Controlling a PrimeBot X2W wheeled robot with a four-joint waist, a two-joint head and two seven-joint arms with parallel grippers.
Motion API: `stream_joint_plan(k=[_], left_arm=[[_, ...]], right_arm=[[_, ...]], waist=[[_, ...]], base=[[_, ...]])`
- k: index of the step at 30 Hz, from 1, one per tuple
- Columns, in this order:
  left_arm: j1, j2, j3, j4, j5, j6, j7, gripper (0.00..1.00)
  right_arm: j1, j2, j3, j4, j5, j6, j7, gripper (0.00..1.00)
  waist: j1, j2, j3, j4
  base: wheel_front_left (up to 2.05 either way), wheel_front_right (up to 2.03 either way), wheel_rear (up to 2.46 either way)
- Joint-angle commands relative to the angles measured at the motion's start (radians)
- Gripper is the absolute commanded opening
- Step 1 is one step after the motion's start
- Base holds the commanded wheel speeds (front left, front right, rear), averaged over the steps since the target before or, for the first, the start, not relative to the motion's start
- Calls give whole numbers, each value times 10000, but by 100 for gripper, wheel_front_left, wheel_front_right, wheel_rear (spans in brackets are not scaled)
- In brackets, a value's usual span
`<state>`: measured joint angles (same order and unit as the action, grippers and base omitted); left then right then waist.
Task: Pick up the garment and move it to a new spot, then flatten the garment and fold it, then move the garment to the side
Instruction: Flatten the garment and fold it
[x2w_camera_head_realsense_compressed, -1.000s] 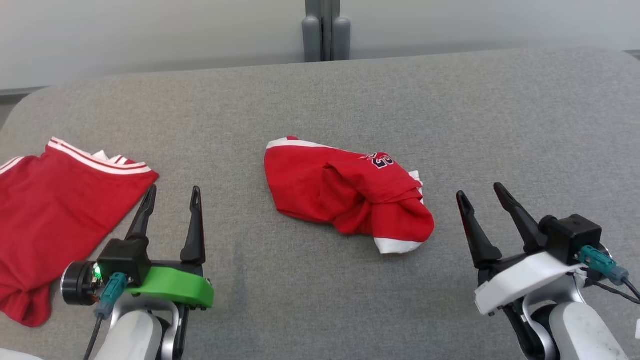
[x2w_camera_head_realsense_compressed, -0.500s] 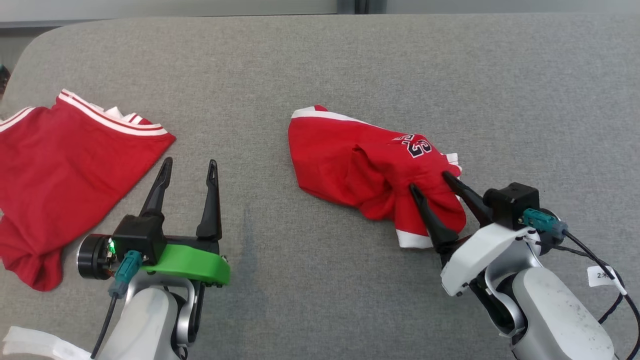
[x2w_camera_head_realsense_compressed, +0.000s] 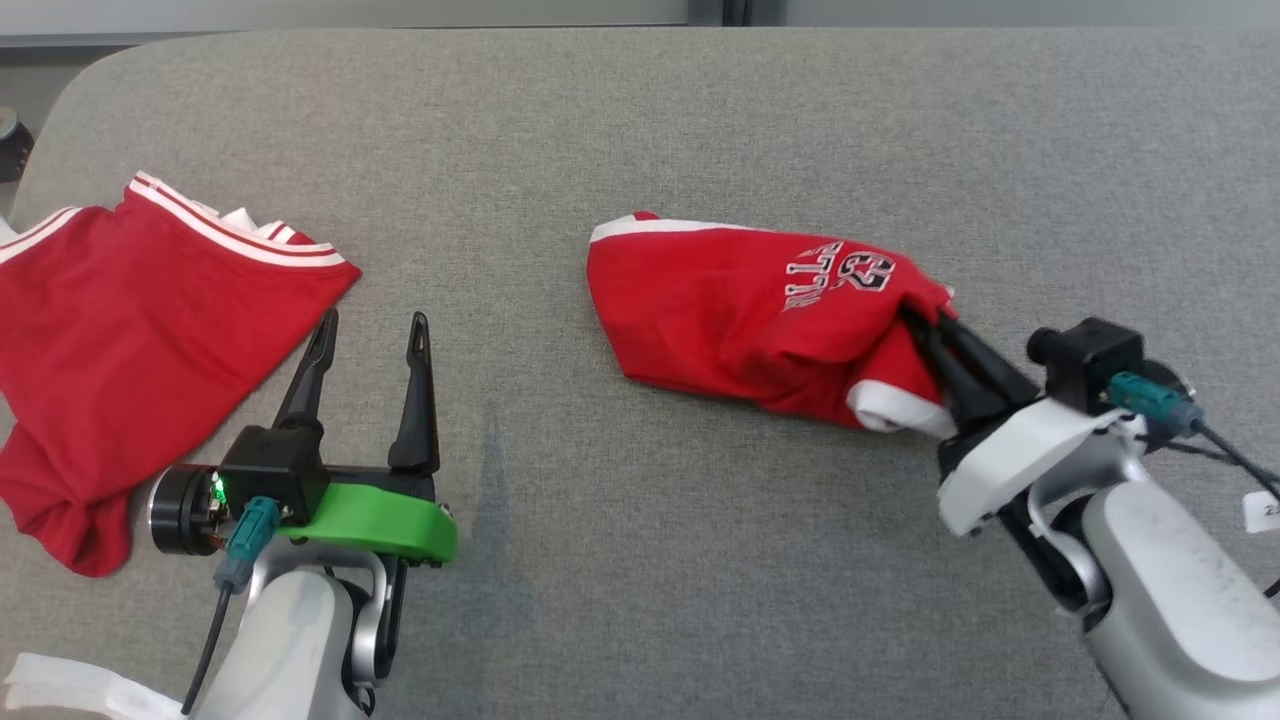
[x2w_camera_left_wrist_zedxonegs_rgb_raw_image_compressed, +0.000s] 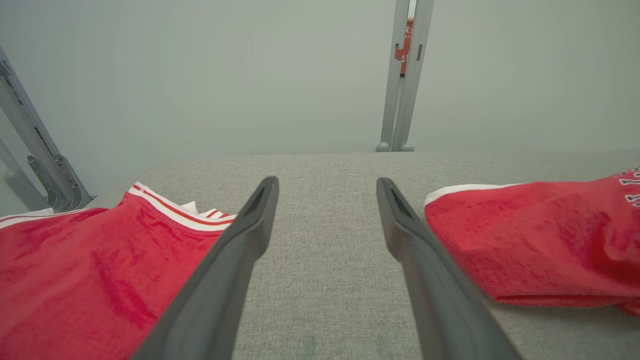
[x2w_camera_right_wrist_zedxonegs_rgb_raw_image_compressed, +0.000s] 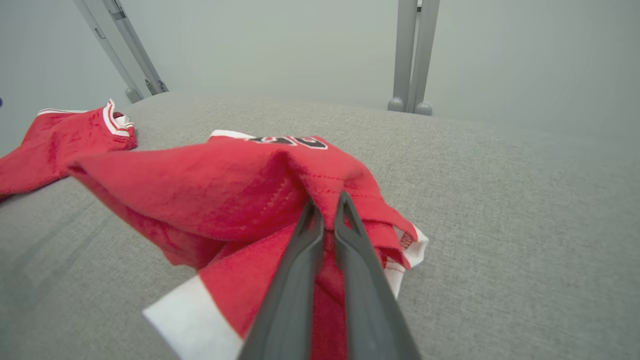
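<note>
The garment (x2w_camera_head_realsense_compressed: 760, 310) is a crumpled red jersey with white trim and a printed number, lying mid-table. My right gripper (x2w_camera_head_realsense_compressed: 920, 322) is shut on a fold at its right end, which is drawn up a little off the cloth surface; the left end rests on the table. The right wrist view shows the two fingers pinched together on the red fabric (x2w_camera_right_wrist_zedxonegs_rgb_raw_image_compressed: 225, 185), right gripper (x2w_camera_right_wrist_zedxonegs_rgb_raw_image_compressed: 325, 202). My left gripper (x2w_camera_head_realsense_compressed: 373, 320) stands open over bare table left of the garment, nothing between its fingers; the left wrist view shows the left gripper (x2w_camera_left_wrist_zedxonegs_rgb_raw_image_compressed: 327, 185) with the garment (x2w_camera_left_wrist_zedxonegs_rgb_raw_image_compressed: 530, 240) to its right.
A second red garment (x2w_camera_head_realsense_compressed: 130, 330) with white-striped trim lies spread at the table's left edge, close to my left fingers. The grey fabric table (x2w_camera_head_realsense_compressed: 700, 120) has rounded corners. Grey metal posts (x2w_camera_left_wrist_zedxonegs_rgb_raw_image_compressed: 402, 75) stand behind its far edge.
My right gripper reached into the garment's right end, shut on it, and pulled that end up and to the right, turning the lettering into view. The left gripper stayed open in place.
</note>
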<state>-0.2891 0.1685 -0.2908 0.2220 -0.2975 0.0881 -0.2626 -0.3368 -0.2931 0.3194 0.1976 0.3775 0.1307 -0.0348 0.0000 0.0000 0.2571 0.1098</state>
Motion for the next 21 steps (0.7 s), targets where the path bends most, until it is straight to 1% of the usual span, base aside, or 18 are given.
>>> stream_joint_plan(k=[1, 3, 5, 8, 9, 11, 12, 15, 17, 19, 20, 21], left_arm=[[-58, -31, 72, -10, 72, -47, -31, 100], [-57, -53, 124, -8, 123, -83, -31, 100], [-42, -53, 185, -17, 158, -100, -31, 100], [-15, -103, 246, -24, 226, -126, -31, 100], [-7, -119, 273, -18, 241, -145, -31, 100], [-13, -140, 330, -23, 264, -173, -31, 100], [-19, -180, 360, -8, 283, -189, -31, 100], [-36, -232, 423, 19, 331, -239, -31, 100], [-66, -274, 455, 44, 359, -276, -31, 100], [-95, -307, 492, 66, 385, -284, -31, 100], [-101, -314, 510, 72, 393, -297, -31, 100], [-99, -323, 527, 80, 404, -294, -31, 100]], right_arm=[[-348, -264, -262, -84, -290, 1, -164, 0], [-626, -482, -552, -222, -739, 3, -347, 0], [-831, -703, -586, -410, -1239, 3, -472, 0], [-823, -1029, -134, -678, -1834, 3, -435, 0], [-649, -1139, 173, -757, -1990, 1, -330, 0], [-212, -1234, 760, -855, -2013, 1, -41, 0], [189, -1328, 1296, -953, -1888, 0, 192, 0], [977, -1321, 1923, -856, -1535, 0, 527, 0], [1378, -1232, 2010, -713, -1349, 1, 577, 0], [1641, -1039, 1880, -551, -1197, 1, 476, 0], [1738, -952, 1766, -473, -1132, 1, 418, 18], [1858, -768, 1563, -432, -1051, 0, 258, 49]], waist=[[0, 0, -9, -38], [0, 0, -12, -79], [0, 0, 5, -149], [0, 0, 31, -221], [0, 0, 47, -242], [0, 0, 98, -290], [0, 0, 144, -334], [0, 0, 197, -393], [0, 0, 220, -421], [0, 0, 232, -458], [0, 0, 233, -475], [0, 0, 227, -497]], base=[[0, 0, 0], [0, 0, 0], [0, 0, 0], [0, 0, 0], [0, 0, 0], [0, 0, 0], [0, 0, 0], [0, 0, 0], [0, 0, 0], [0, 0, 0], [0, 0, 0], [0, 0, 0]])
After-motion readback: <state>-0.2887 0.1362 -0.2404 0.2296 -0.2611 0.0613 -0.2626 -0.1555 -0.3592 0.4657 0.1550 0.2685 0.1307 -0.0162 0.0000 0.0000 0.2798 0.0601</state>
